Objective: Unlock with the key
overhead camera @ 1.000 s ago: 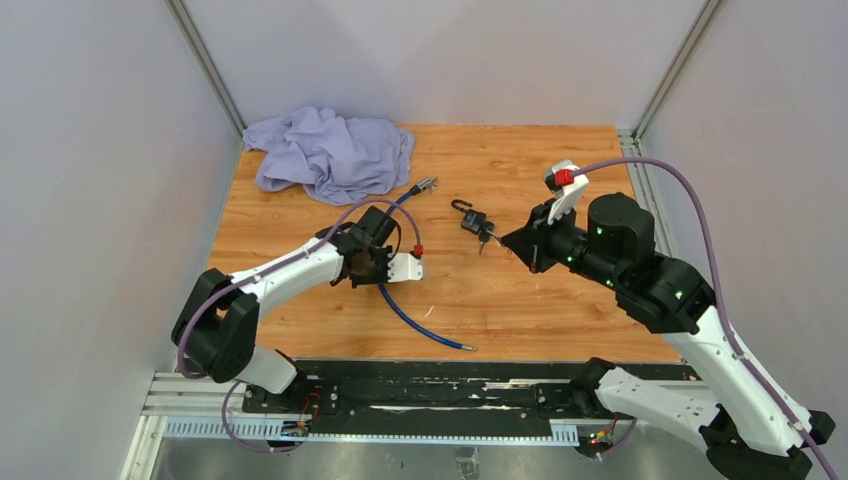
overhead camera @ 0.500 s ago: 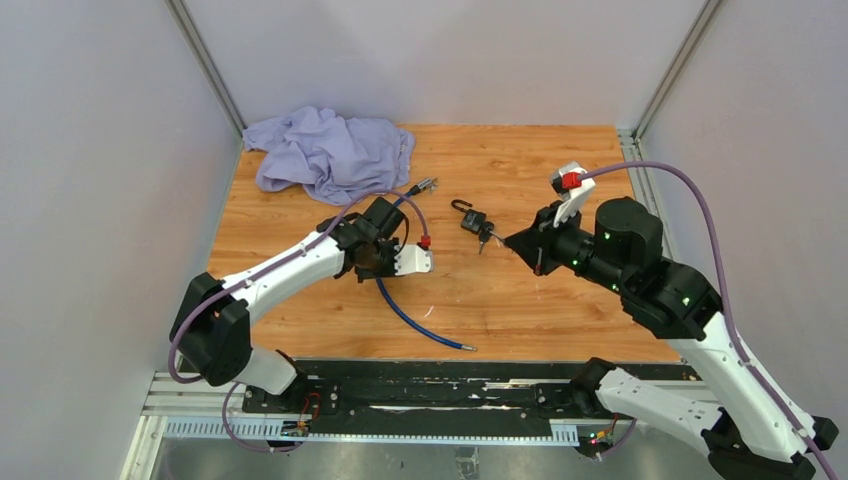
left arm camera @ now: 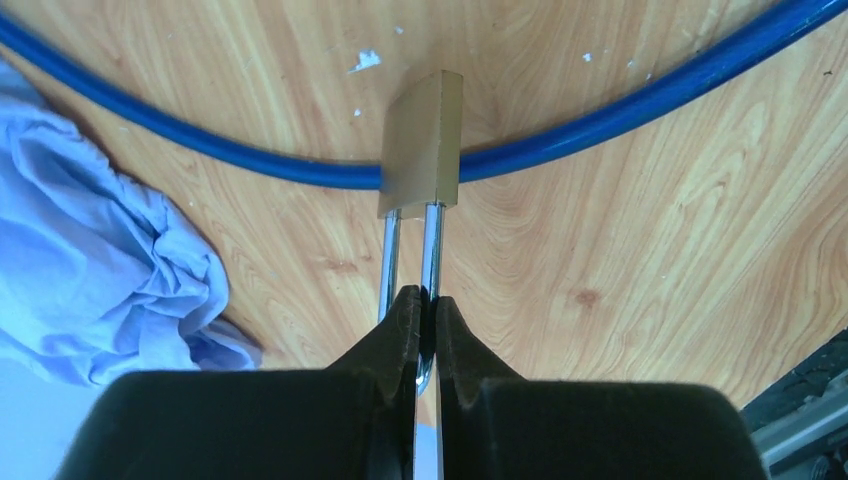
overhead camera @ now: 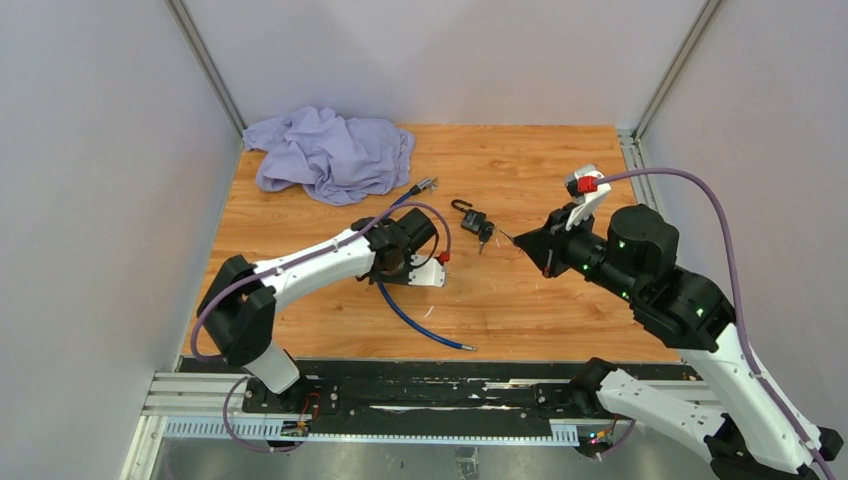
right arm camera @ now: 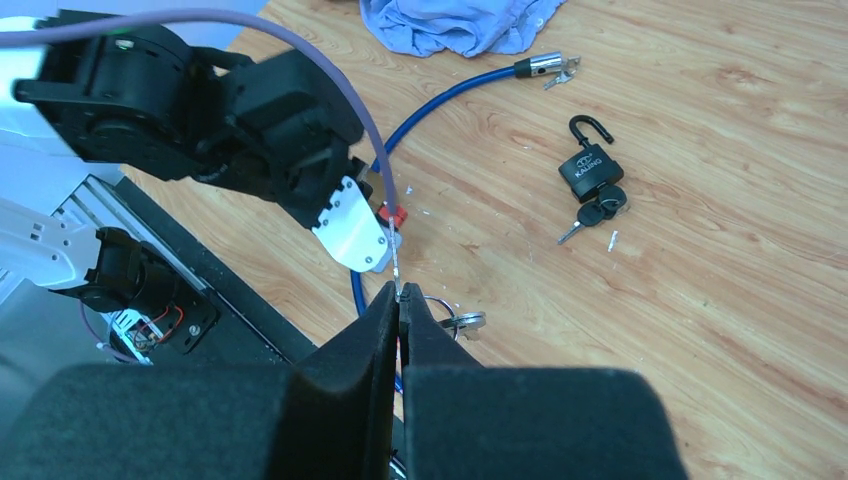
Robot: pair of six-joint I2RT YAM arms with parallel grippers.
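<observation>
In the left wrist view a brass padlock (left arm camera: 422,145) hangs in front of my left gripper (left arm camera: 427,298), which is shut on its chrome shackle (left arm camera: 432,250). From above, my left gripper (overhead camera: 400,262) hovers over the blue cable and hides the padlock. My right gripper (right arm camera: 400,295) is shut on a thin silver key (right arm camera: 397,270) whose blade pokes out past the fingertips. A key ring with another key (right arm camera: 458,321) dangles beside them. In the top view the right gripper (overhead camera: 520,238) points left, a short way right of the left gripper.
A black padlock (overhead camera: 472,220) with its shackle open and keys in it lies between the two grippers. A blue cable (overhead camera: 410,315) curves across the wooden table (overhead camera: 560,160). A crumpled lilac cloth (overhead camera: 330,150) sits at the back left.
My left arm has swung right toward the table's middle, carrying the brass padlock. My right gripper has drawn back slightly to the right, still pinching the key.
</observation>
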